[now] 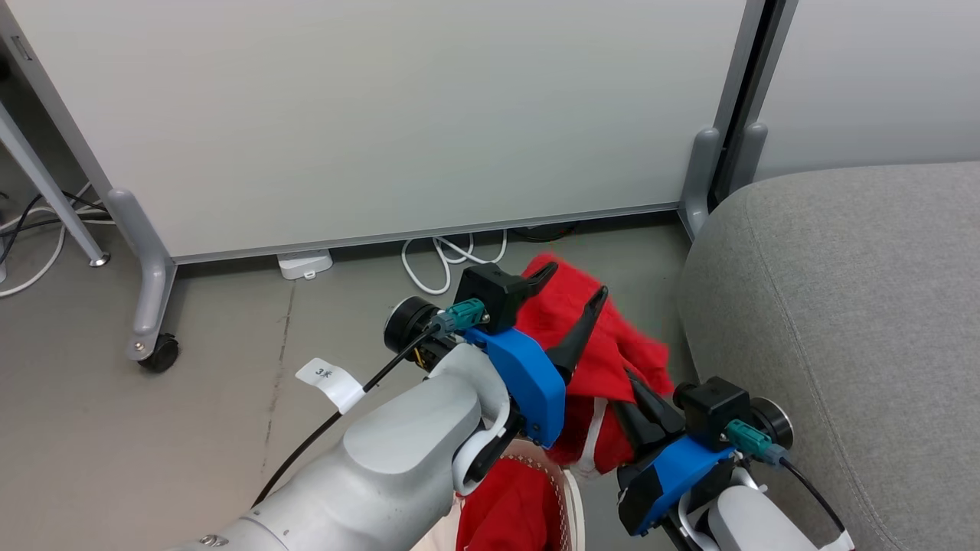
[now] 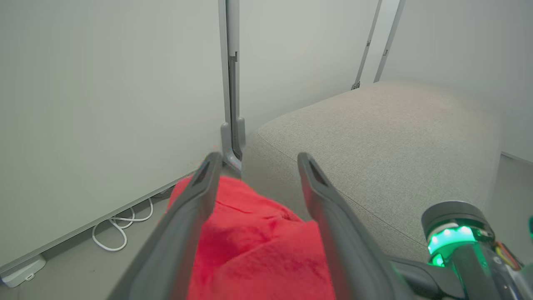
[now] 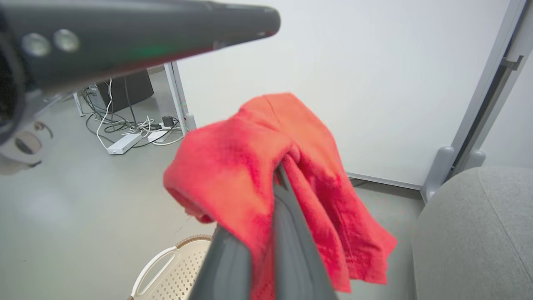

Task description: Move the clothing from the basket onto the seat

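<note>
Clothing (image 1: 619, 346): red, soft, fuzzy-surfaced fabric with white trim, crumpled. One piece hangs in the air just left of the seat (image 1: 842, 306); another lies in the basket (image 1: 571, 497), also left of the seat.
Seat: grey woven upholstery, rounded edge, stitched seam.
Basket: cream perforated plastic.
Right gripper (image 1: 629, 375): fingers pressed together, pinching the raised piece.
Left gripper (image 1: 576, 280): fingers spread wide, cloth between them.
Floor (image 1: 230, 428): smooth grey.
Partition panels (image 1: 383, 115): white, behind the seat, with white cables (image 1: 444, 264) at their foot.
</note>
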